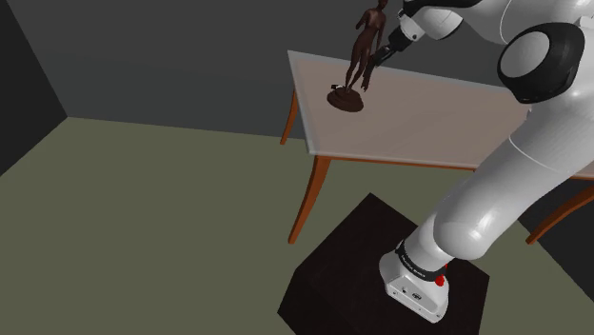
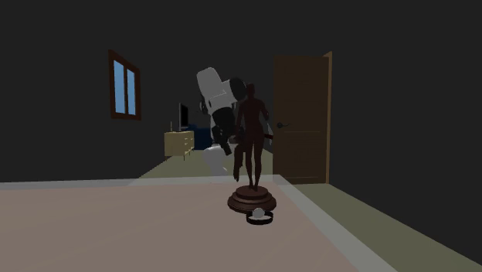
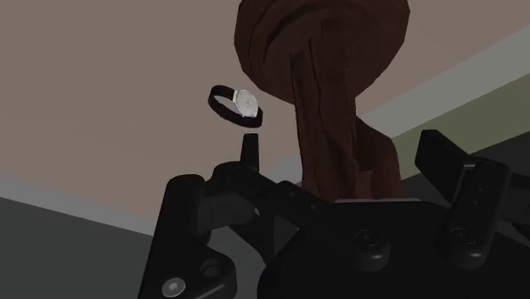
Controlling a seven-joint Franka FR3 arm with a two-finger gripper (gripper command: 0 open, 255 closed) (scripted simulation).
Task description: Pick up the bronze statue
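The dark reddish-brown statue of a standing figure (image 1: 366,38) stands on its round base on the pale-topped, brown-legged table (image 1: 428,114), near one corner. Its long axis is vertical, head up. The all-black two-finger gripper (image 3: 344,146) is level with the figure's legs, its jaws spread either side without touching them. A small dark-strapped wristwatch (image 3: 236,105) lies on the table just beside the base.

On desk (image 1: 428,124), statue (image 1: 360,48) stands near a corner; watch (image 2: 260,218) lies just beside its base; end effector (image 1: 379,57) fingers flank statue legs, not touching.
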